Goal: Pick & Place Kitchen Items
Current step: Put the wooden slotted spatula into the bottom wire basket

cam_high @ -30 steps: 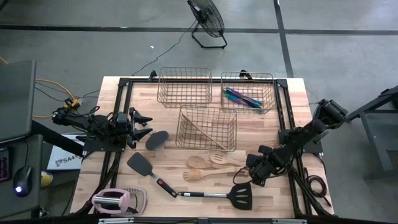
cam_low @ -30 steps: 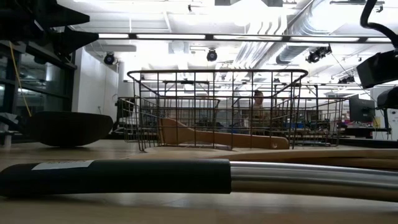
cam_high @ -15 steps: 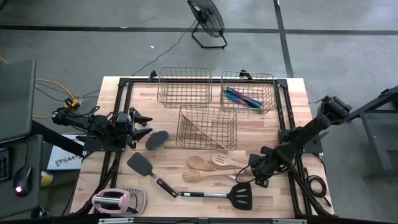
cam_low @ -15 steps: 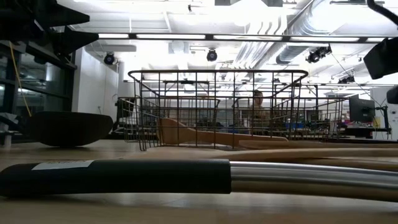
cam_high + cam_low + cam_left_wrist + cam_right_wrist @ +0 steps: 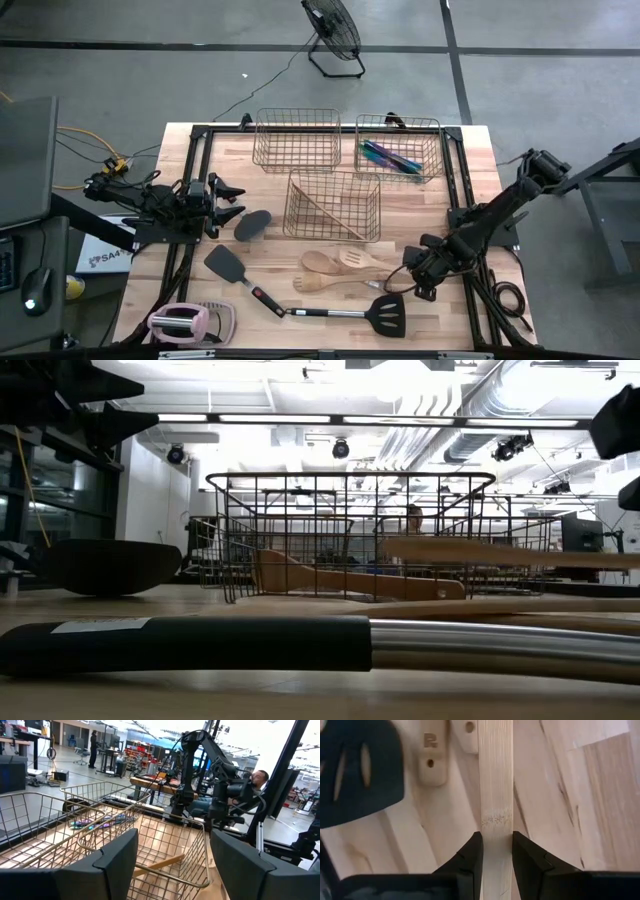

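Holding a pale wooden spoon point(image 5: 495, 795) by its handle, with the fingers point(image 5: 472, 855) of the right gripper point(image 5: 418, 277) pinched narrow on both sides of the shaft, near the front right corner of the worktop point(image 5: 400, 210). Raising that end just clear of the wood, judging by the low view, where one pale handle point(image 5: 500, 552) is hanging level above the others (bowl end hidden there). Working, then, on the pick half of a pick-and-place.

Lying beside it toward the middle of the front edge: two more wooden spoons point(image 5: 325, 281), a black slotted spatula point(image 5: 388, 315) with a metal handle, and a second black spatula point(image 5: 224, 263) nearer the left edge. Sitting by the left edge, a black spoon point(image 5: 251, 225), close to the left gripper point(image 5: 232, 198), parked there with fingers point(image 5: 117, 857) spread wide and empty.

Needing next, probably: a lift high enough to clear the rim, then a carry toward the centre basket point(image 5: 332, 205), already holding one wooden spatula point(image 5: 335, 220) (purple-teal pieces point(image 5: 390, 157) filling the basket at the back right corner). Watching for the long handle swinging in so narrow a pinch.
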Robot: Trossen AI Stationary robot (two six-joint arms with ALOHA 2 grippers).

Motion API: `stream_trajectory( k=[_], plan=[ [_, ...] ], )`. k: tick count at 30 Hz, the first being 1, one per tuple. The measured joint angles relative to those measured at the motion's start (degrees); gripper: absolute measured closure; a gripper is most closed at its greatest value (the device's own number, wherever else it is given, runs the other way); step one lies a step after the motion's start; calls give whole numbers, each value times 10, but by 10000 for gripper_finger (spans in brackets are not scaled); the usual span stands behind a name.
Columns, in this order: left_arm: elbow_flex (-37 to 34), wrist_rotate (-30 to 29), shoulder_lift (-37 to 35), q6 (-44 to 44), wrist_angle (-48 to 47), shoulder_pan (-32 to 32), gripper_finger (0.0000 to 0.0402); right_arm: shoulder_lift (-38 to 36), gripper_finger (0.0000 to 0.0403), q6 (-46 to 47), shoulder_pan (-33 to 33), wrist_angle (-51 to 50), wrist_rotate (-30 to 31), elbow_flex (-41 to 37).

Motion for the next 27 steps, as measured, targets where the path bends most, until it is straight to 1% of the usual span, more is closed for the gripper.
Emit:
stream_trajectory(
  k=[6,15,21,27],
  plan=[
    [0,0,0,-4,0,0,158,-25,330,-15,15,25,1,0],
    [0,0,0,-5,0,0,158,-38,330,-58,22,124,25,1],
    [0,0,0,-6,0,0,158,-39,331,-95,21,188,62,1],
    [0,0,0,-6,0,0,158,-60,331,-140,-4,240,112,1]
  ],
)
